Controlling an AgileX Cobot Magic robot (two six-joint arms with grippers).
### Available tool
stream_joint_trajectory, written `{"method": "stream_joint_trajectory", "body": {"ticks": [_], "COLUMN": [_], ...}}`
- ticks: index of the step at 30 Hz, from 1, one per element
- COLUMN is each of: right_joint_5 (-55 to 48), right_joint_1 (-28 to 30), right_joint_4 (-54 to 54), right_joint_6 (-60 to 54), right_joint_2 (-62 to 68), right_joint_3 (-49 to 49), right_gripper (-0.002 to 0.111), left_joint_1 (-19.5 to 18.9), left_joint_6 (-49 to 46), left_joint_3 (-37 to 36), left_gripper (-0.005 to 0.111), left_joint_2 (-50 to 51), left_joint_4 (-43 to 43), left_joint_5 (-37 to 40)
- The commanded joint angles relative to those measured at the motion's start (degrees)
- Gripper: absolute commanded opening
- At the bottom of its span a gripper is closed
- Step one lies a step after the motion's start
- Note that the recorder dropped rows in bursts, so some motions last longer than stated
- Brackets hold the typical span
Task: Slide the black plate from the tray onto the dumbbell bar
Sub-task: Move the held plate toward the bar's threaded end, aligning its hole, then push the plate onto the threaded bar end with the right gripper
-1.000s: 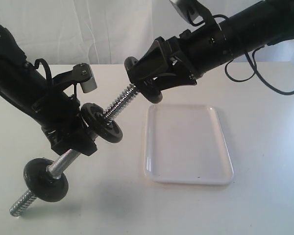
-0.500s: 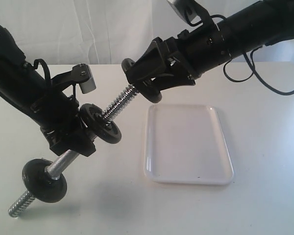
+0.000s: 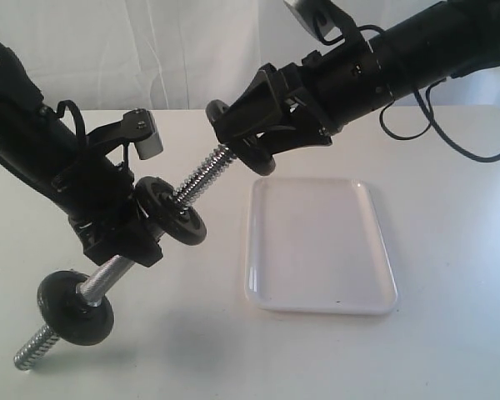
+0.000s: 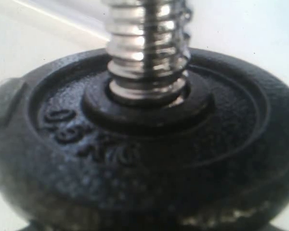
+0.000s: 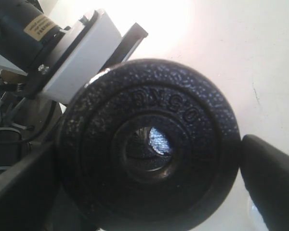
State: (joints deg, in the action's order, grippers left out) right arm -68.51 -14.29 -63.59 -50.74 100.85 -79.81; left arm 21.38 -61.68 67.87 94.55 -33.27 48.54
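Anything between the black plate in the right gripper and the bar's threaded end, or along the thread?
Nothing visible. Right gripper holds the black plate at the dumbbell bar's upper tip; thread below is bare down to the seated disc by the left gripper.

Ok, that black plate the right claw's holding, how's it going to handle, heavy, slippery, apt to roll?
Probably heavy for its size: the black plate looks like cast metal with raised weight lettering. Its pebbled surface likely resists slipping in the right claw, which pinches its rim. Being round, it would probably roll if dropped on edge.
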Motion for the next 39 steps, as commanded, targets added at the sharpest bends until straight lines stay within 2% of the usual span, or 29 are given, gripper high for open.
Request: {"method": "stream_joint_trajectory", "body": {"ticks": [1,23,39], "right_joint_5": [-1.45,-1.45,-1.45], "right_joint_1": [-0.49,-0.6,-4.21], "right_joint_4": [-3.78,-7.76,-6.45], "right_joint_6": [-0.64,-3.06,-3.06], "right_joint_2": [-0.76,3.71,4.97], "right_joint_3": [-0.75,-0.75,-0.75], "right_gripper": [0.0,0.0,0.0], "left_joint_1": [-0.02,-0.02,-0.02], "left_joint_6": [-0.18,-1.76,-3.03], "left_joint_3": [1.84,1.84,1.84], "left_gripper": [0.0,0.0,0.0], "left_joint_2": [-3.22,-3.22,-3.22], "left_joint_4": [-14.21,-16.16,-18.16], "left_joint_5": [2.98,3.68,3.77]}}
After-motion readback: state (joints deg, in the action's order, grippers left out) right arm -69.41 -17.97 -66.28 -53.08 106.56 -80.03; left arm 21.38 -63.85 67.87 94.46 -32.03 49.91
